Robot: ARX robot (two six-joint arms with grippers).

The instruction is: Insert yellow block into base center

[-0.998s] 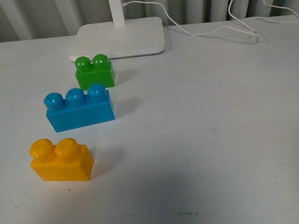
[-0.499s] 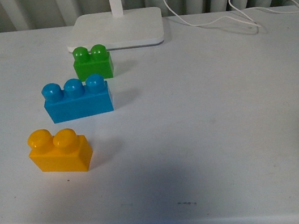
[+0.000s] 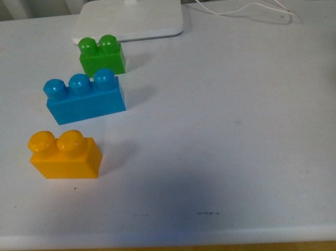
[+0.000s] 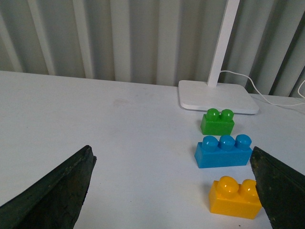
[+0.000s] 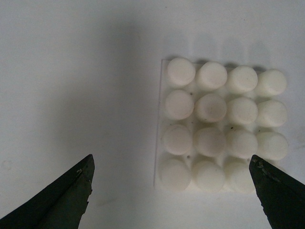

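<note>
My left gripper (image 4: pixel 170 151) and right gripper (image 5: pixel 171 160) gape wide, empty; I'd straddle the yellow block (image 3: pixel 65 157) squarely, below its studs.

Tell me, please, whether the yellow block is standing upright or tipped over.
Upright: the yellow block sits flat on the table, both studs pointing up.
</note>
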